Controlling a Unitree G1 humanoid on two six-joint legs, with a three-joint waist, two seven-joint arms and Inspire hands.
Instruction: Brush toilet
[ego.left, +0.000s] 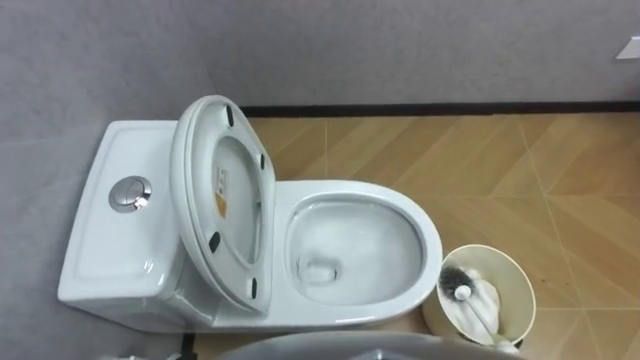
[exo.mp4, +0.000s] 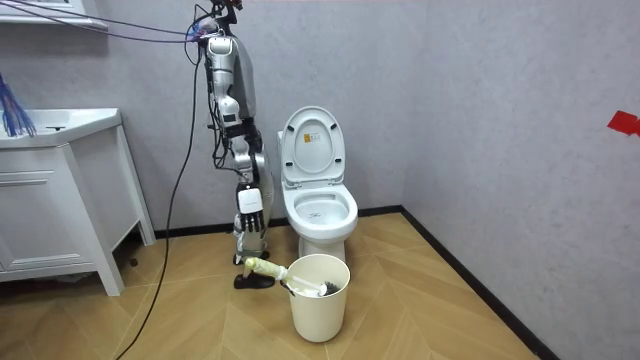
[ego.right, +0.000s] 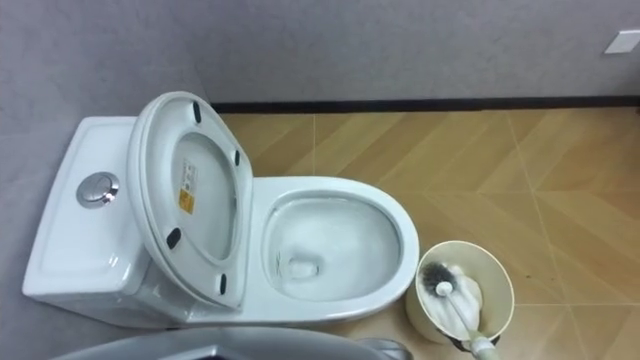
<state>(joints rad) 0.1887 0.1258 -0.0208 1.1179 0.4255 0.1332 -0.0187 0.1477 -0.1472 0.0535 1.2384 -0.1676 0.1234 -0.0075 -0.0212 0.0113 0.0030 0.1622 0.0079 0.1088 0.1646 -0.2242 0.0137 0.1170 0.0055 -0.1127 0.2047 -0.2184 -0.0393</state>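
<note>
Looking down, you see the toilet brush (ego.left: 470, 298) resting in the cream bucket (ego.left: 518, 282) beside the open toilet (ego.left: 432, 245). The room view adds your right robot hand (exo.mp4: 252, 200), hanging released and empty. The lid sticker (ego.left: 222, 195) has print too small to read.

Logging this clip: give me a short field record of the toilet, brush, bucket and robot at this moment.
toilet: white, against the wall, bowl open
lid: raised upright together with the seat
brush: head inside the bucket, handle leaning over its rim
bucket: cream, on the floor beside the bowl
right hand: hanging at the robot's side, fingers straight, holding nothing
robot: stands beside the toilet, facing its side
task state: brush not yet picked up
</note>
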